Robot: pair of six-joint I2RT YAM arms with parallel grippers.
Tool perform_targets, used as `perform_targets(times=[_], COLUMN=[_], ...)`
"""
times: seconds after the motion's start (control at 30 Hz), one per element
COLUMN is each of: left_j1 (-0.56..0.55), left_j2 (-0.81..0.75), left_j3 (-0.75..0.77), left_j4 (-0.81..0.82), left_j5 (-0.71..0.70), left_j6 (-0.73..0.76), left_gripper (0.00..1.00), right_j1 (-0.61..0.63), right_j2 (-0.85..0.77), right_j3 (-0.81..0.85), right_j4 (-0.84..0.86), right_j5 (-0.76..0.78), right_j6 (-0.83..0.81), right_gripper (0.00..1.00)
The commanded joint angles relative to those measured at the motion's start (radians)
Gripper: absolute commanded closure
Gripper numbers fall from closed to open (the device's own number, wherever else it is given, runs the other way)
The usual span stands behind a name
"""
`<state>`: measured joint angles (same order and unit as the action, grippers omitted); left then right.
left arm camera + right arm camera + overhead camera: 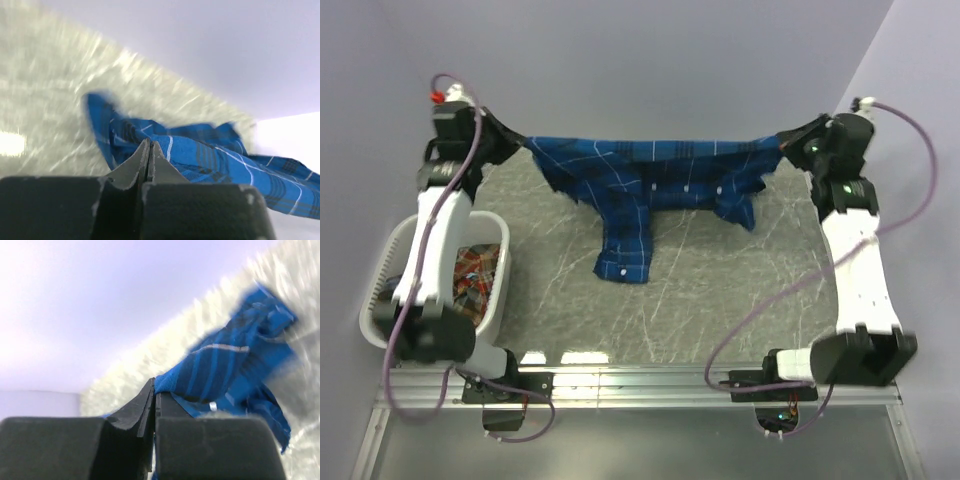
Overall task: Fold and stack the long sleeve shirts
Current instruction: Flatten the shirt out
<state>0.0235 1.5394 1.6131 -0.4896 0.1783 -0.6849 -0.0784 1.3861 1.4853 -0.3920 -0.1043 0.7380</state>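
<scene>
Blue plaid cloth spans the far side of the scene: the blue plaid shirt [650,178], royal blue with thin white and dark grid lines and small white buttons, is stretched out between the two arms like a line of washing. The left claw [523,140] pinches its far-left end and the right claw [786,146] pinches its far-right end, both raised above the bench [720,290]. The top edge of the shirt runs almost straight from one claw to the other, while the middle sags and one part hangs toward the near side, its end lying on the grey marbled surface a little left of centre. From the left wrist, the left claw [150,148] has its jaws pressed fully together on a fold of the shirt [220,162], which trails away to the right; the view is blurred. From the right wrist, the right claw [154,391] is likewise clamped tight on a bunched edge of the shirt [235,365], with the rest of the cloth dangling over the bench beyond. At the near left, beside the left arm, stands a white plastic laundry basket [386,262], and a crumpled red-orange plaid garment [478,276] lies inside it, well apart from the blue shirt.
</scene>
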Motion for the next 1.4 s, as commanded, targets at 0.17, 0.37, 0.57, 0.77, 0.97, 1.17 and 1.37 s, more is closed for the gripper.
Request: perform_targets(times=[0.17,0.37,0.57,0.77,0.97,1.17,1.37], left_j1=[0.018,0.019,0.018,0.019,0.019,0.018,0.016], left_j2=[-0.314,-0.384,-0.473,-0.443,-0.369,-0.295,-0.155], left_j3=[-0.2,-0.383,-0.49,-0.568,-0.619,-0.582,-0.535], left_j4=[0.123,0.085,0.006,0.042,0.129,0.181,0.227], left_j5=[-0.028,-0.04,-0.085,-0.068,-0.031,-0.033,0.032], left_j6=[0.061,0.045,0.045,0.036,0.018,0.035,0.025], left_gripper=[1.0,0.99,1.0,0.99,1.0,0.99,1.0], right_j1=[-0.014,-0.014,-0.014,-0.015,-0.011,-0.008,0.07], right_j2=[-0.263,-0.285,-0.3,-0.175,-0.058,0.023,0.042], right_j3=[-0.216,-0.384,-0.529,-0.505,-0.428,-0.333,-0.247], right_j4=[0.185,0.12,0.045,-0.001,0.007,0.007,-0.015], right_j5=[-0.048,-0.054,-0.077,-0.04,-0.011,0.031,0.139], right_j6=[-0.106,-0.129,-0.078,-0.051,-0.034,-0.042,-0.159], right_gripper=[1.0,1.0,0.99,0.98,0.97,0.92,0.35])
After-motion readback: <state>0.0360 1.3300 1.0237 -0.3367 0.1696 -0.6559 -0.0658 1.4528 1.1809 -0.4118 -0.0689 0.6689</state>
